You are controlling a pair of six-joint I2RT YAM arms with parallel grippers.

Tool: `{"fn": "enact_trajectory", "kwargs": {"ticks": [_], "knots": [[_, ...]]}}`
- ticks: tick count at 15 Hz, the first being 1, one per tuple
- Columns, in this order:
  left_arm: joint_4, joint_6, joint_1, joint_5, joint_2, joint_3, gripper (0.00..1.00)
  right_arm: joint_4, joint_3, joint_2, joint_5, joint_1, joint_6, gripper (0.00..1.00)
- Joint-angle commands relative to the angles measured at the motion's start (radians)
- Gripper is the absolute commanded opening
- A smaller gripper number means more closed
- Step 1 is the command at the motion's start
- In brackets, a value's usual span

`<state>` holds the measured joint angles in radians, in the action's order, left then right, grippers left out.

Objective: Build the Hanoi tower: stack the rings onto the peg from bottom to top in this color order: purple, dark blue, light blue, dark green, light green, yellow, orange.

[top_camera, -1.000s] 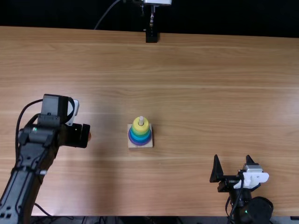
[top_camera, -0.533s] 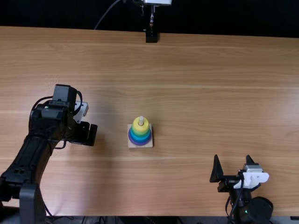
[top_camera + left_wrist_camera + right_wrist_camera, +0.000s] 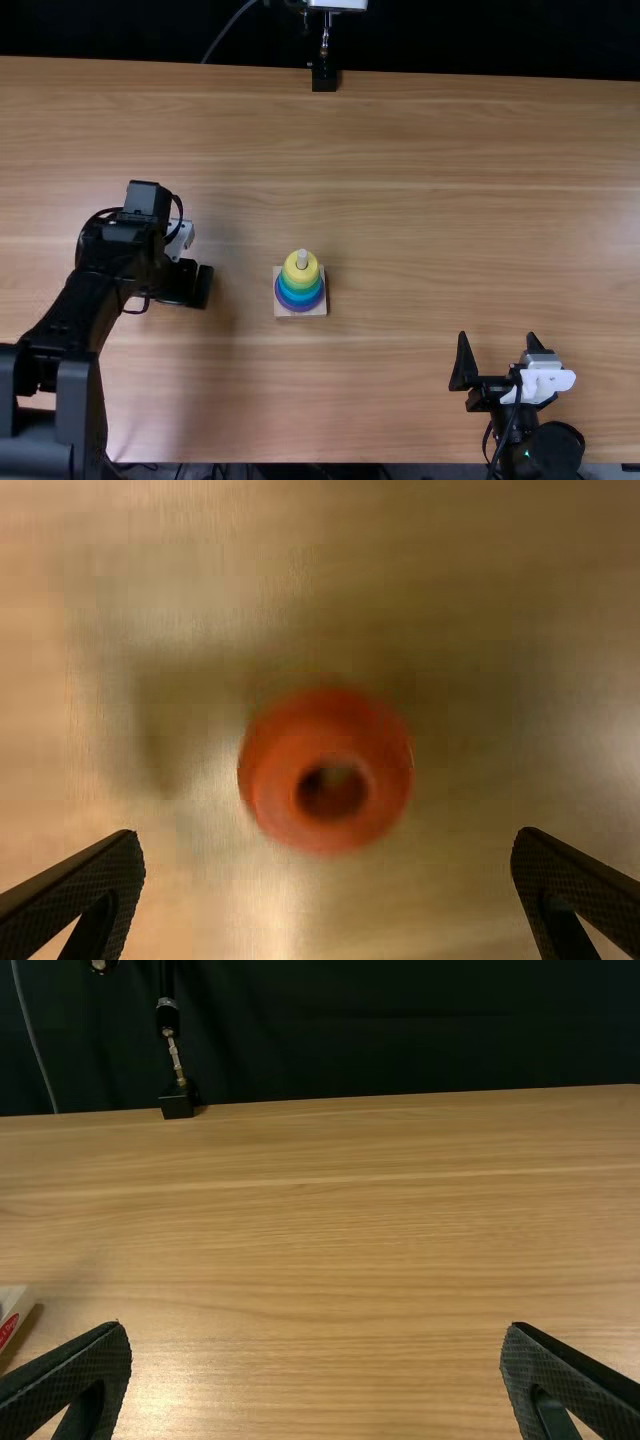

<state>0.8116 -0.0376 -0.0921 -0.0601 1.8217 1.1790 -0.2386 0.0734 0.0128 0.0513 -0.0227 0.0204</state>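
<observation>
My left gripper (image 3: 206, 286) is over the table's left part, left of the tower. In the left wrist view the orange ring (image 3: 270, 790) lies on the table beneath my left gripper (image 3: 328, 838), whose fingers are wide apart on either side of it. On the square wooden base (image 3: 301, 314), rings are stacked with purple (image 3: 300, 306) at the bottom, blue and green tones above and the yellow ring (image 3: 292, 272) on top; the peg (image 3: 302, 258) pokes out. My right gripper (image 3: 497, 342) stands open at the near right, likewise my right gripper (image 3: 316, 1330) in its wrist view.
A black stand (image 3: 325, 78) is at the table's far edge. A corner of the tower's base (image 3: 14, 1305) appears in the right wrist view. Bare wood (image 3: 430, 200) stretches between the tower and the right arm.
My left gripper has shifted slightly right, toward the tower, as its arm changed posture. The orange edge that peeked out beside it is now covered in the top view. My right arm kept still.
</observation>
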Motion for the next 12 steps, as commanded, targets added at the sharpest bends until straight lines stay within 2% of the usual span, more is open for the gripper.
{"fn": "enact_trajectory", "kwargs": {"ticks": [1, 3, 12], "knots": [[-0.033, -0.001, -0.014, -0.012, 0.019, 0.034, 1.0, -0.079, -0.058, -0.013, 0.004, -0.013, -0.004, 1.0], [-0.075, -0.001, -0.014, -0.012, 0.024, 0.034, 1.0, -0.079, -0.058, -0.013, 0.004, -0.011, -0.004, 1.0], [-0.064, -0.007, -0.012, -0.012, 0.037, 0.027, 1.0, -0.079, -0.058, -0.013, 0.004, -0.013, -0.004, 1.0]]}}
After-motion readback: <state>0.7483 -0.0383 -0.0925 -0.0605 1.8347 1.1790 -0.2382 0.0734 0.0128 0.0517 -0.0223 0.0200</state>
